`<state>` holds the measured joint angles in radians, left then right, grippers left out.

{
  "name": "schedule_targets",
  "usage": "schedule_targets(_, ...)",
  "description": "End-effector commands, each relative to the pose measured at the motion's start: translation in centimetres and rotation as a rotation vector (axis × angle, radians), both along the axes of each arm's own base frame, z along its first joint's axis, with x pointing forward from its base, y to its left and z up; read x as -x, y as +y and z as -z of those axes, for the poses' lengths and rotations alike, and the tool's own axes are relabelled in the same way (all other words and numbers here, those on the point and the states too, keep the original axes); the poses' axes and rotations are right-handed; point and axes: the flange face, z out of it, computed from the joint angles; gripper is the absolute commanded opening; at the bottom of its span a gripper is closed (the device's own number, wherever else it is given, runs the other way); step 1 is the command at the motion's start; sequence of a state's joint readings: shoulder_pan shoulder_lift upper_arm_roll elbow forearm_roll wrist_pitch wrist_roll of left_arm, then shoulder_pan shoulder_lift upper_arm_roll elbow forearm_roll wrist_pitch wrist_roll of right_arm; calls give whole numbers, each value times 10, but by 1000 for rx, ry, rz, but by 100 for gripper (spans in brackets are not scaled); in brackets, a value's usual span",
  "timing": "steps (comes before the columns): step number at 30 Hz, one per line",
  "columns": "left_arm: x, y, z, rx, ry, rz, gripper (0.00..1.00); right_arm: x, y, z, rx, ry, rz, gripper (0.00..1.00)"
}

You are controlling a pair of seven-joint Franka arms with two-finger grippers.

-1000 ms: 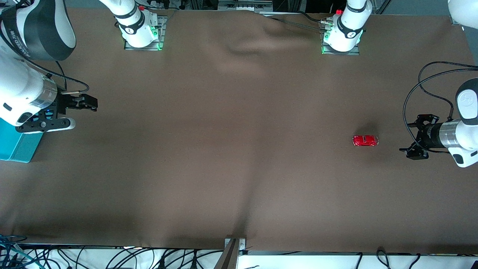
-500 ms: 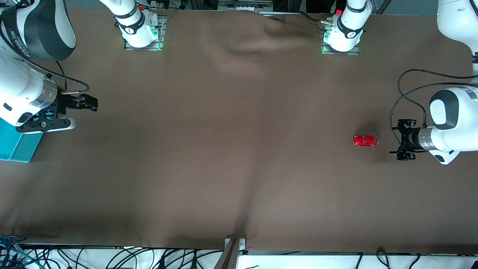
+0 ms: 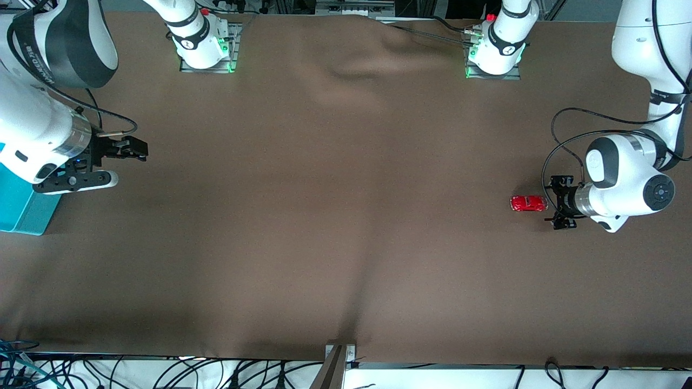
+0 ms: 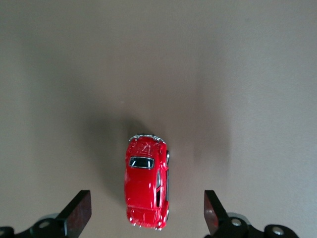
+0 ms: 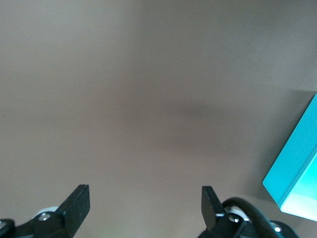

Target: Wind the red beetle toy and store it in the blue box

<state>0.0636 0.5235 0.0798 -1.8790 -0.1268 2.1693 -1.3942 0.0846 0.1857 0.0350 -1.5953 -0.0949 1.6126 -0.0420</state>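
Brown table (image 3: 335,216), red beetle toy (image 3: 529,203) untouched; left gripper (image 3: 560,202) beside it, spread wide, empty (approach step, I'd say). Next: straddle it and pinch; right gripper (image 3: 111,162) waits by the blue box (image 3: 21,213), wide open, empty.

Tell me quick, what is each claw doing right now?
Left gripper: jaws open, empty, beside the red beetle toy.
Right gripper: jaws open, empty, waiting by the blue box.

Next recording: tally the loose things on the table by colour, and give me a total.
Red: 1, the tiny glossy red toy car, lying on the brown table cover.
Turquoise-blue: 1, the open-topped rectangular box at the right arm's end of the table.
Total: 2.
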Motion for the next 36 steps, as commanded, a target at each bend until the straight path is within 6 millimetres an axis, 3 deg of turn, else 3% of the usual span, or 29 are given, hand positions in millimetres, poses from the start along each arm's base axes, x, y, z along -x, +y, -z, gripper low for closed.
schedule_targets(1,2,-14,19,-2,-15,-35,100,0,2,-1,8,-10,4,100)
schedule_targets(11,11,-17,35,-2,14,-43,100,0,5,3,9,-10,-2,100)
schedule_targets(13,12,-17,37,-2,15,-43,94,0,5,3,9,-10,-2,100)
schedule_targets(15,13,-17,40,-2,21,-43,78,0,6,3,9,-10,-3,100)
schedule_targets(18,13,-14,40,-1,19,-43,22,0,7,3,9,-10,-5,100)
schedule_targets(19,12,-14,39,-1,18,-43,12,0,7,3,9,-10,-3,100)
schedule_targets(21,11,-15,39,-1,16,-42,0,0,6,3,9,-10,-3,100)
schedule_targets(32,1,-18,24,-5,-13,-51,0,0,6,3,11,-9,-4,100)
schedule_targets(36,-10,-41,15,-3,-33,-46,0,1,7,5,11,-5,-7,100)
